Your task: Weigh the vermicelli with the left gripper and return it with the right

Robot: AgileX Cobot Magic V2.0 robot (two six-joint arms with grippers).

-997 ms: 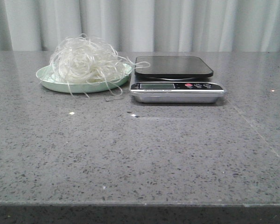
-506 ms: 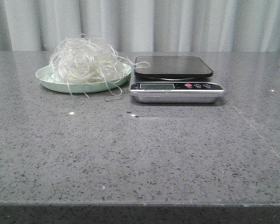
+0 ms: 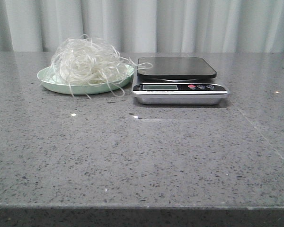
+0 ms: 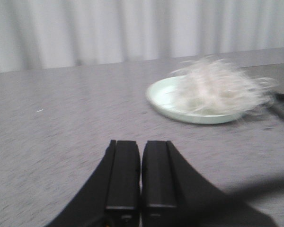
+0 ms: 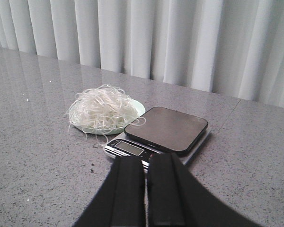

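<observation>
1. Starting with the front view: the vermicelli (image 3: 87,60) sat heaped on the pale green plate (image 3: 47,80) at the far left of the grey table (image 3: 142,161). The scale (image 3: 179,80) stood just right of the plate, its black platform bare, and a few loose strands reached its near left corner. Setting the plate beside the scale appeared intended to keep the transfer short. Neither arm was in this view.

2. Left wrist view: the left gripper (image 4: 141,177) had its fingers closed together with nothing between them. It was well apart from the vermicelli (image 4: 217,87), which lay on the plate (image 4: 161,97). The picture was blurred, so fine detail could not be read. Judged from this, the pick had not begun, and the fingers would need to part first.

3. Right wrist view: the right gripper (image 5: 146,189) was likewise closed and empty, on the near side of the scale (image 5: 165,130). This position suited waiting for the return step.
</observation>
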